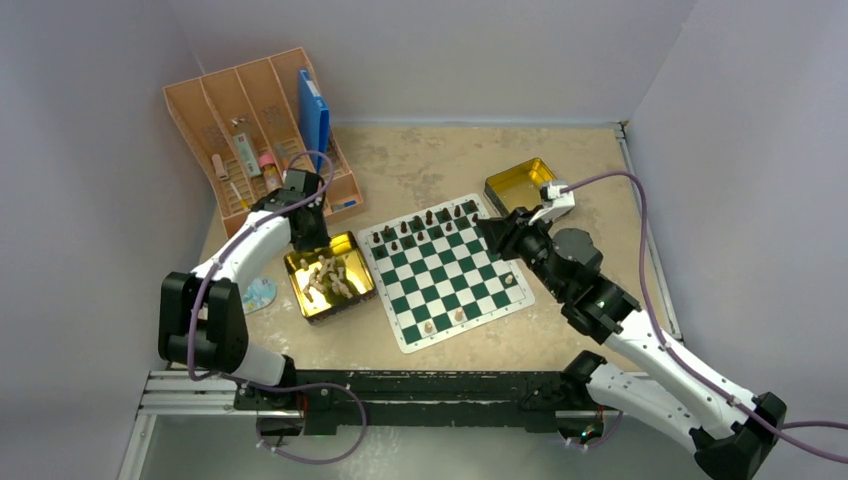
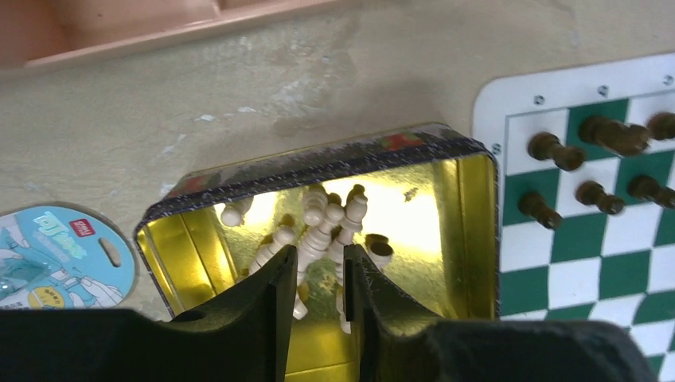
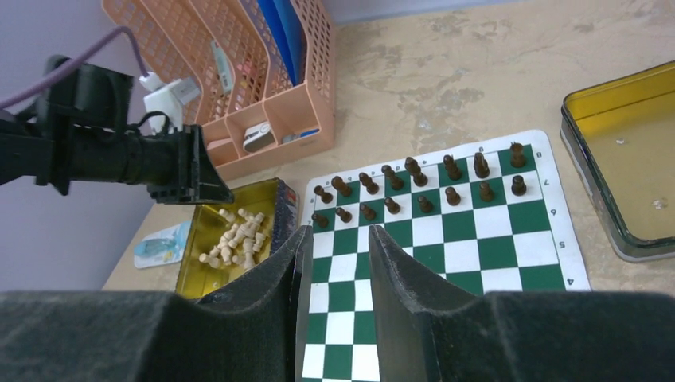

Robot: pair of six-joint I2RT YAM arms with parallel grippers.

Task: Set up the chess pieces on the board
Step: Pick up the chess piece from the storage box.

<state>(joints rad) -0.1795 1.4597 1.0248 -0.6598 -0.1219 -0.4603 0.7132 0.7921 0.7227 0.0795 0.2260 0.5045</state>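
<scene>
Chess pieces (image 2: 322, 219), rounded and tan, below left fingers (image 2: 318, 259); right fingers (image 3: 338, 239) slightly parted.

Peach mesh desk organizer (image 1: 262, 130) holding upright blue folder (image 1: 313, 115); two shallow gold tins, left (image 1: 345, 243) and far right (image 1: 520, 185); dark brown chessmen (image 1: 428, 217), two rows; round blue packet (image 1: 259, 294).

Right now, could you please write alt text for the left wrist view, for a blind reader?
The left end effector reaches over a gold tin, its two black fingers straddling some light chess pieces; none is gripped. At right is the green-and-white board with dark chessmen.
</scene>
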